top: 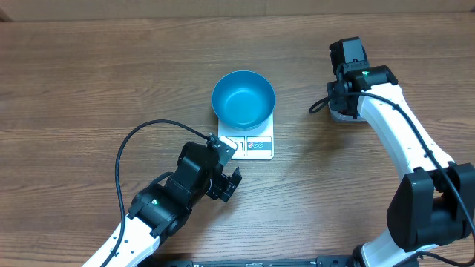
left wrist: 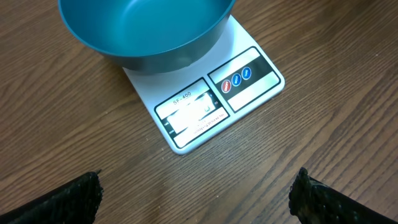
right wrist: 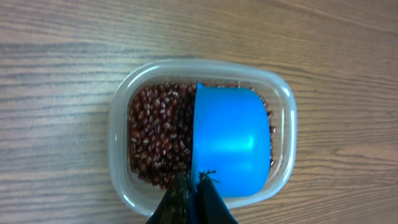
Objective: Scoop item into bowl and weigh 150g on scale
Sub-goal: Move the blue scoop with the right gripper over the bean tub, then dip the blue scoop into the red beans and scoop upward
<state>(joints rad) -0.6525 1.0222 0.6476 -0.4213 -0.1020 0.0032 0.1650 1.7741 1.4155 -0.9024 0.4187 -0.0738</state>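
Observation:
The empty blue bowl stands on the white scale. My left gripper hovers over bare wood just in front of the scale's display, open wide with nothing between its fingers. At the back right, my right gripper points down over a clear plastic tub. The tub holds the item, dark red-brown beans. This gripper is shut on the handle of a small blue scoop that covers the right half of the beans. Whatever is inside the scoop is hidden.
A black cable loops over the wood left of my left arm. In the overhead view only a pale edge of the tub peeks out under my right arm. The table is brown wood.

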